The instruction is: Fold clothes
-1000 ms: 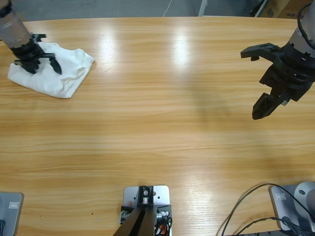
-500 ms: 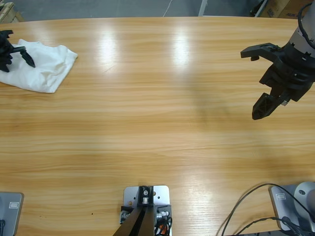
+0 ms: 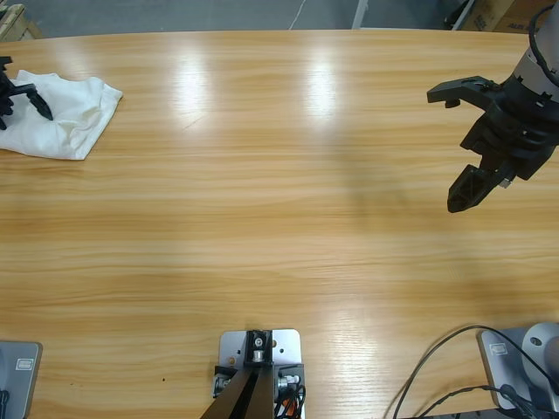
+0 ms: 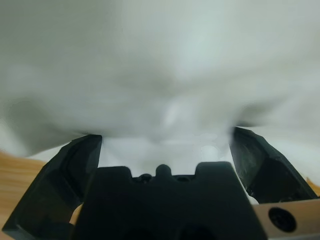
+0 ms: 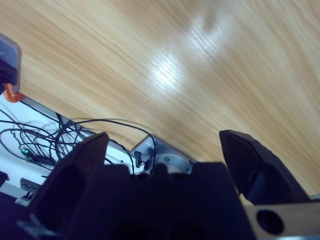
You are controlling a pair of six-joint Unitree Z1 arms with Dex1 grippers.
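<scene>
The clothes are one crumpled white T-shirt (image 3: 74,118), lying bunched at the table's far left edge. My left gripper (image 3: 22,92) sits on the shirt's left part, mostly cut off by the picture's edge. In the left wrist view its jaws stand wide apart (image 4: 165,140), and the white cloth (image 4: 160,60) fills everything in front of them. My right gripper (image 3: 454,144) hangs open above bare wood at the far right, far from the shirt, with nothing between its jaws (image 5: 165,145).
The long wooden table (image 3: 288,218) stretches bare between the two arms. Black cables (image 3: 437,367) lie at the front right corner and show again as cables (image 5: 50,135) past the table edge in the right wrist view.
The left gripper has moved left toward the table's edge and the shirt has slid left with it. The right arm has not moved.
</scene>
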